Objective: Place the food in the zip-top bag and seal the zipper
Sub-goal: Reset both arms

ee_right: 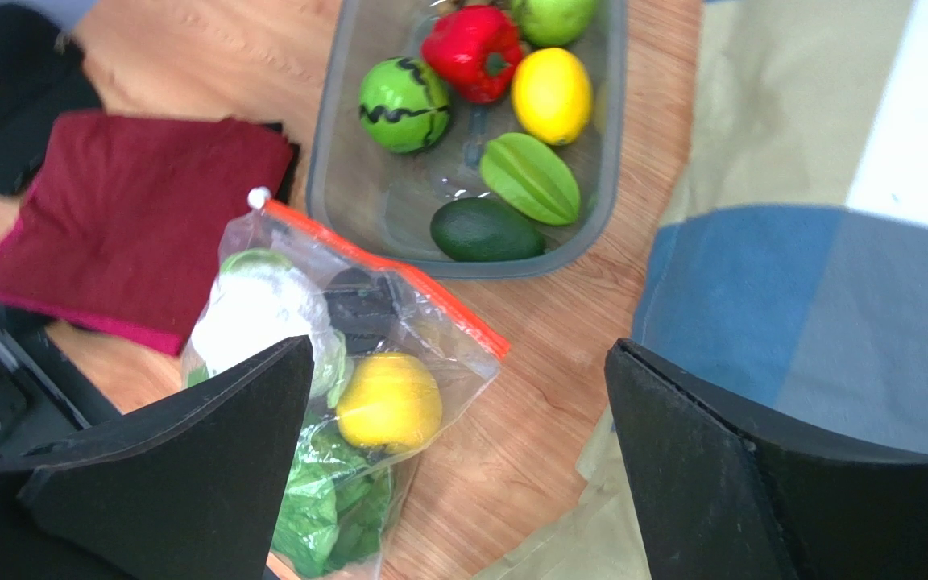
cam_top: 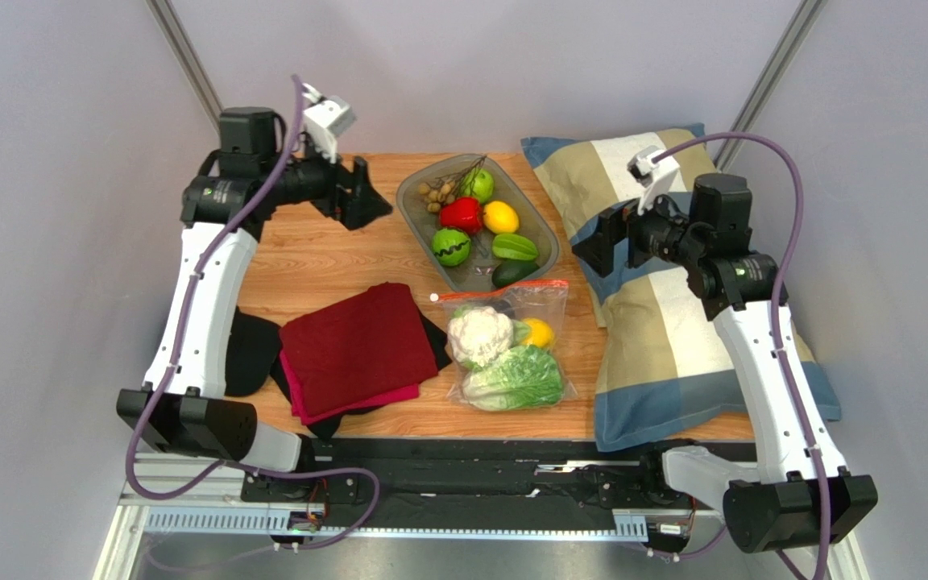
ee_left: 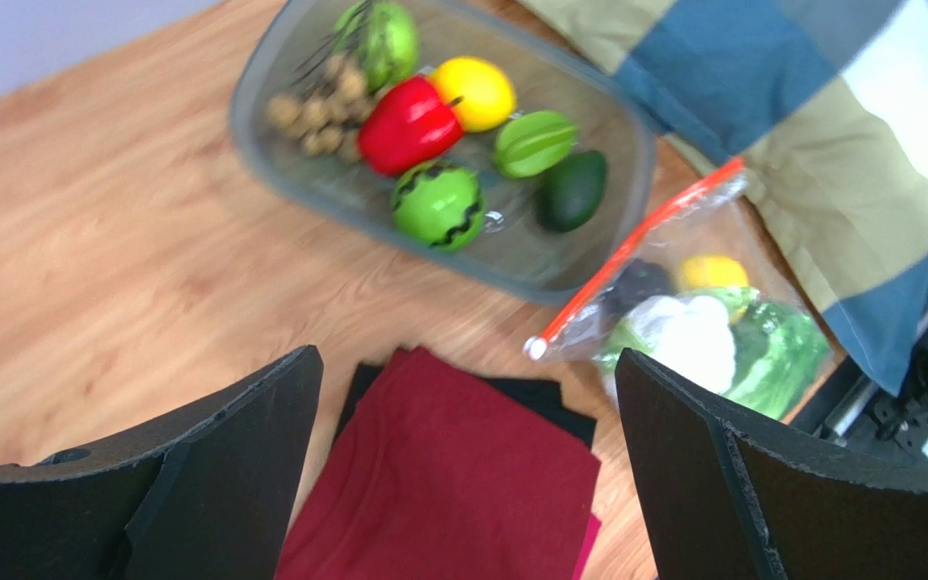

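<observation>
Left gripper point(ee_left: 467, 358) is seen spread wide, nothing gripped. Right gripper point(ee_right: 458, 348) is likewise spread wide, empty. The zip-top bag point(cam_top: 550, 305) is touched by neither.

Clear zip-top bag point(cam_top: 554, 309) flat by the table's point(cam_top: 312, 260) near edge, red-orange zipper point(cam_top: 503, 290) on its far side, holding cauliflower point(cam_top: 481, 334), yellow fruit point(cam_top: 537, 332), leafy green cabbage point(cam_top: 515, 380)
</observation>
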You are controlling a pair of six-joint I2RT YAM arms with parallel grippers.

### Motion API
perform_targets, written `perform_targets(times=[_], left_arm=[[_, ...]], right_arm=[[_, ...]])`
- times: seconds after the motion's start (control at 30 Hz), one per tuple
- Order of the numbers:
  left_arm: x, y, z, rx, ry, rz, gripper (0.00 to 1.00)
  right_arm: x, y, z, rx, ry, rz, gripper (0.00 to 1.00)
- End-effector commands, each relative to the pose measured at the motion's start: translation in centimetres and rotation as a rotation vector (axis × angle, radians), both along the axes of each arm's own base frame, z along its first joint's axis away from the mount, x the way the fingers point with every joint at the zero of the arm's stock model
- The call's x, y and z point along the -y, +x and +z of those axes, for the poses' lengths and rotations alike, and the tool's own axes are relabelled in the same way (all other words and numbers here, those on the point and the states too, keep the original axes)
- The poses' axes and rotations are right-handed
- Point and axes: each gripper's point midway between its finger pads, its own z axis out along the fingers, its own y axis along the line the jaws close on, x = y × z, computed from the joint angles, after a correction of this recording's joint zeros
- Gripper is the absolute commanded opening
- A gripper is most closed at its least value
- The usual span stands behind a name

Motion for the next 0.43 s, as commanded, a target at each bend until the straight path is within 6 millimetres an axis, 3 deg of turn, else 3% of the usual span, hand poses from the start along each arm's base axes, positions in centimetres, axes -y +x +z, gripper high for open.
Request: perform_targets(times=[0.0,0.03,0.2,0.3,0.4], left_arm=[[-3.4,-0.9,-0.4,-0.033,-0.068,0.174,0.99],[-4.0,-1.1,-1.0,-0.038,-0.057,0.201,0.99],[-5.7,-2.4,-5.0,-0.111,0.007,0.296,0.99],[-6.2,-2.8,-6.4,-0.147,0.022,0.336,0.99],[-6.7,-2.9,-6.3,-0.13,0.038,0.365,0.99]], right_arm=[[1.3,-0.7,-2.1,-0.134,0.097,-0.112,0.96],[2.3,-0.4,-2.4,-0.139,0.103,-0.147,0.96],[2.7,0.1,-3.7,-0.188,0.126,-0.187,0.96],[2.4,0.2,-3.9,-0.199,0.151,-0.182,0.99],[2.2,0.2,-3.7,-0.197,0.161,-0.175,1.0]])
